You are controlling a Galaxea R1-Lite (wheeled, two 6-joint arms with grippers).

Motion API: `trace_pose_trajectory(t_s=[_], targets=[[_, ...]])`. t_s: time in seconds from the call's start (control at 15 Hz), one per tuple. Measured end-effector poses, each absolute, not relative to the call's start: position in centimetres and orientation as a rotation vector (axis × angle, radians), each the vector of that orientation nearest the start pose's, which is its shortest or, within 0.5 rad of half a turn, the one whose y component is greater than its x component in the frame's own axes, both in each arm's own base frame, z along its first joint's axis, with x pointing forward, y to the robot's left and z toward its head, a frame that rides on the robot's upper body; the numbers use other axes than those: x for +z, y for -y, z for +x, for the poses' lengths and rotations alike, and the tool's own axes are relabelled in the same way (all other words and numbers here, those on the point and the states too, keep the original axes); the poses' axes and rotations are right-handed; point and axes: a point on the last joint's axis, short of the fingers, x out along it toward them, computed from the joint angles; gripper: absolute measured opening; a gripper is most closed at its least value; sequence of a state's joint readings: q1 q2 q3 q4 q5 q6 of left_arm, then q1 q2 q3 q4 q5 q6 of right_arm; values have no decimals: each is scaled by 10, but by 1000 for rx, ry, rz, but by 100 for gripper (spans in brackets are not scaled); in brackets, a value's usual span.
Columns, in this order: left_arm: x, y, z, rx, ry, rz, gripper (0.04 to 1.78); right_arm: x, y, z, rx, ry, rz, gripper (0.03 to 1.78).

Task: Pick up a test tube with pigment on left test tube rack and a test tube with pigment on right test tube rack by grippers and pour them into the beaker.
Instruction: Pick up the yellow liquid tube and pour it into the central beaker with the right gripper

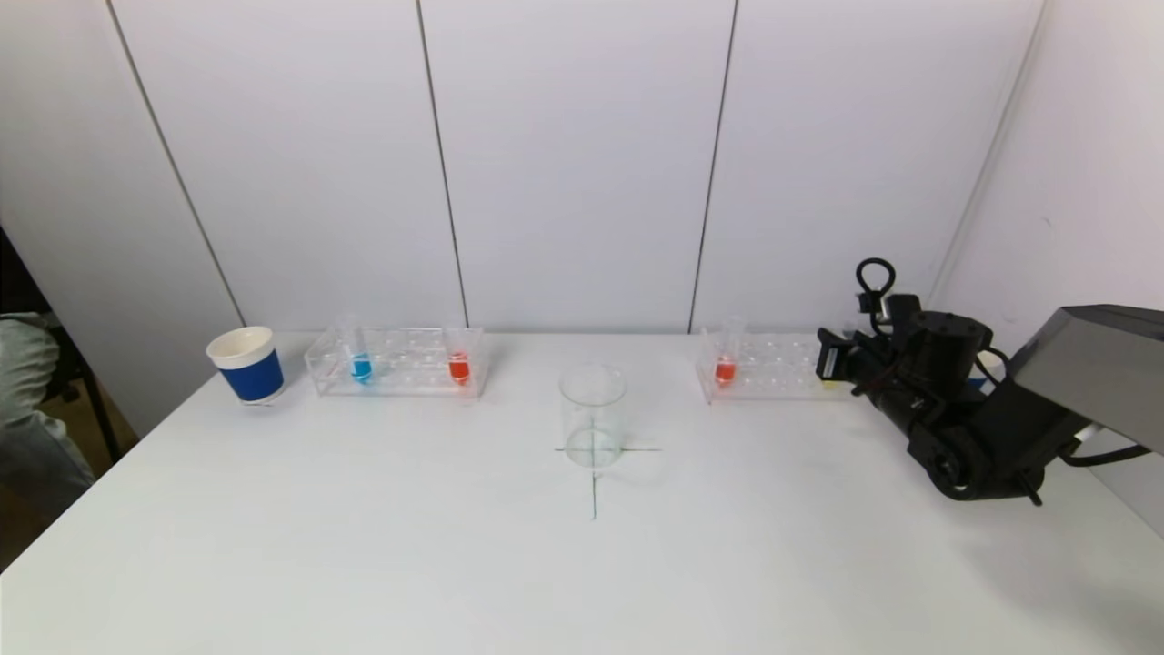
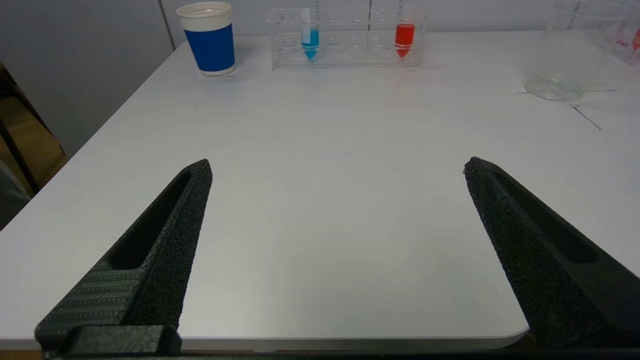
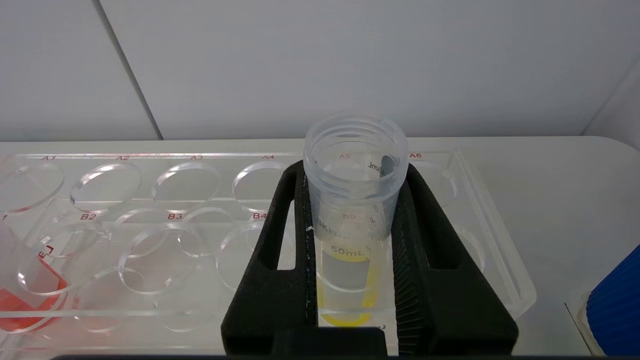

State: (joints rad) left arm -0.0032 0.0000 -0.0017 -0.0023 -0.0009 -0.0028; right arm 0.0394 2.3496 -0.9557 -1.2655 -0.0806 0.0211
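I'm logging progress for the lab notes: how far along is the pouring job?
Nothing is poured: the beaker looks empty. In hand: the right pincer is closed around a yellow-pigment tube in the right rack. The left pincer is open, far from the left rack. Lifting and pouring remain.

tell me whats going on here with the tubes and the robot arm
The right pincer is closed around a yellow-pigment tube that stands in the right rack, not yet lifted out. The left pincer hangs open over the near edge of the table, holding nothing. The beaker at the centre mark looks empty, and the left rack holds a blue tube and a red one.
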Motion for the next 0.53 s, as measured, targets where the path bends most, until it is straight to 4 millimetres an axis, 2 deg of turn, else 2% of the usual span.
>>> trace_pose_trajectory(t_s=[0.53], targets=[[76,0,-23,-4,4,-2,176,44,-15,416,-43,-122,13,48]])
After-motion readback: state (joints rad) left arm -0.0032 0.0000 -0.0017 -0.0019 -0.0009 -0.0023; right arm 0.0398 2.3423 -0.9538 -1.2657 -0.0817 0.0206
